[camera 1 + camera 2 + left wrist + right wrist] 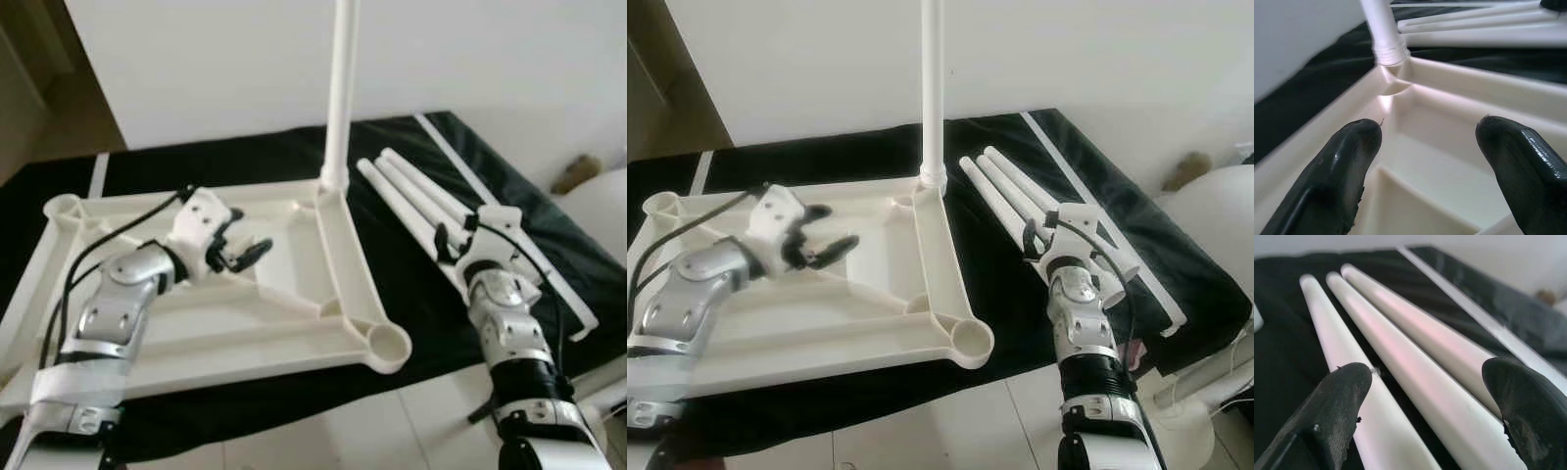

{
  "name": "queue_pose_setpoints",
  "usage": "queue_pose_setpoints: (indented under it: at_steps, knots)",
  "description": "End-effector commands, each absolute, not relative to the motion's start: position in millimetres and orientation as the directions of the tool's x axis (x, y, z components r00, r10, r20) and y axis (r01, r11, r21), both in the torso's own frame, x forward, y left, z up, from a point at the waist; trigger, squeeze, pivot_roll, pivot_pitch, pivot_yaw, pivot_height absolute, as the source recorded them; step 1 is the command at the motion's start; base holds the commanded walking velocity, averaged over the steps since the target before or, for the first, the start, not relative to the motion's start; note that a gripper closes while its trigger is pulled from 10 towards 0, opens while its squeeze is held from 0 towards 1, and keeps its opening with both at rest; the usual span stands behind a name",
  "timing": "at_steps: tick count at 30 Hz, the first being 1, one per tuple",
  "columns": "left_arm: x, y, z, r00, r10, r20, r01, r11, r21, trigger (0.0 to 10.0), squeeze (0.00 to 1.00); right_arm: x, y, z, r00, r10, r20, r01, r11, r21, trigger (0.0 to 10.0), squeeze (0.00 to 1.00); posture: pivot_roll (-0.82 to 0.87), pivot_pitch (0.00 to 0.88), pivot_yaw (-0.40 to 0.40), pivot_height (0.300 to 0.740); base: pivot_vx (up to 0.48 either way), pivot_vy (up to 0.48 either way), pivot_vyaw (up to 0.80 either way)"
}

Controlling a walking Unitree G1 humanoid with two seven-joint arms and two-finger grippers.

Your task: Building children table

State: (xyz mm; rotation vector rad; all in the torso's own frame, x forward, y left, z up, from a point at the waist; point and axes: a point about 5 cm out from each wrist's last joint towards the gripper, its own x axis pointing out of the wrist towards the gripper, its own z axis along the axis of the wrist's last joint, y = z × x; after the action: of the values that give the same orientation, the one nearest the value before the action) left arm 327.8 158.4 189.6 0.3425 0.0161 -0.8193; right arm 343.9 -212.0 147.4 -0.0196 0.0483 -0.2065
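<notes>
Fetching second leg: right gripper (1425,406) spread over three loose white plastic tubes (416,201) on black cloth (245,157); next, pinching one.

Left gripper (1425,161) spread above upturned cream plastic tabletop (338,264), one white leg (340,88) already upright in its far corner.

Both eye views look forward and down from the head, sharing the upturned tabletop (323,255) and loose legs (1014,196) on the black cloth (392,264). The left wrist view peers close along its pincer (1425,161) at the screwed-in leg (1382,34); the right wrist view sits low over the loose legs
</notes>
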Motion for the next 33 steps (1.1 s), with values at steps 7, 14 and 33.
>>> queue_pose_setpoints:
  at_steps: [7, 14, 33]
  knots:
    - [329, 138, 197, 0.634, -0.762, -0.128, 0.767, 0.601, 0.223, 10.0, 0.0, 330, -207, 144, 0.97, -0.115, -0.213, 0.118, 0.993, 0.005, 10.0, 0.0, -0.05, 0.02, 0.043, 0.74, 0.0, 0.0, 0.0]
    - [337, 131, 190, 0.643, -0.749, -0.158, 0.761, 0.602, 0.242, 10.0, 0.0, 324, -204, 150, 0.962, -0.018, -0.271, 0.018, 1.0, -0.003, 10.0, 0.0, -0.08, 0.008, 0.049, 0.74, 0.0, 0.0, 0.0]
    - [343, 120, 196, 0.625, -0.765, -0.156, 0.773, 0.58, 0.257, 10.0, 0.0, 324, -229, 164, 0.899, 0.031, -0.436, 0.005, 0.997, 0.081, 10.0, 0.0, -0.1, 0.0, 0.061, 0.74, 0.0, 0.0, 0.0]
